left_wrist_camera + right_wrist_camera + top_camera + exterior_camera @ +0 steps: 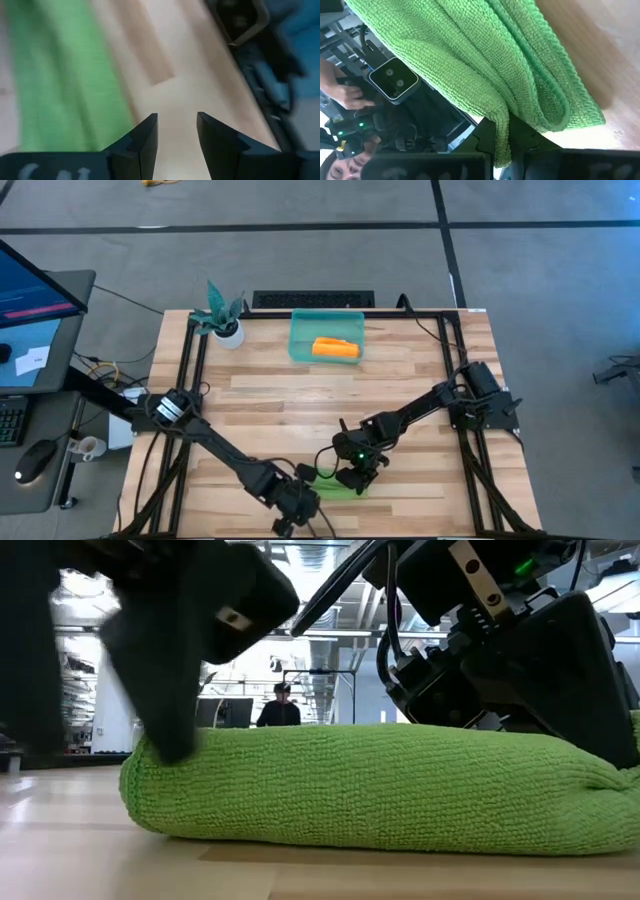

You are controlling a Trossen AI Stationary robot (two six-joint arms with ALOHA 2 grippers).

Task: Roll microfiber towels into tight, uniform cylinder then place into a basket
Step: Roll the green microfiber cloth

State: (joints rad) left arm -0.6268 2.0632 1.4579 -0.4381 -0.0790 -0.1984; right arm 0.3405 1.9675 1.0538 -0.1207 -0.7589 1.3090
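A lime green microfiber towel (380,785) lies rolled into a long cylinder on the wood near the table's front edge (340,486). My right gripper (507,146) is at its right end, shut on a flap of the cloth. My left gripper (177,127) stands open over bare wood at the roll's left end (150,775), the towel beside its fingers and nothing between them. At the far middle, the teal basket (300,350) holds a rolled orange towel (336,348). My right gripper pinches a hanging flap of the green towel (501,131) between its two fingers, at the roll's right end; how many layers I cannot tell. The fingers slant down from the table's far right. The roll rests on the table. Whether my left gripper touches the roll's left end I cannot tell.
A small white pot with a teal plant (225,322) stands at the far left corner. Black frame rails (190,370) run along both table sides. Bare wood lies between the roll and the basket. A person (280,705) stands in the room behind.
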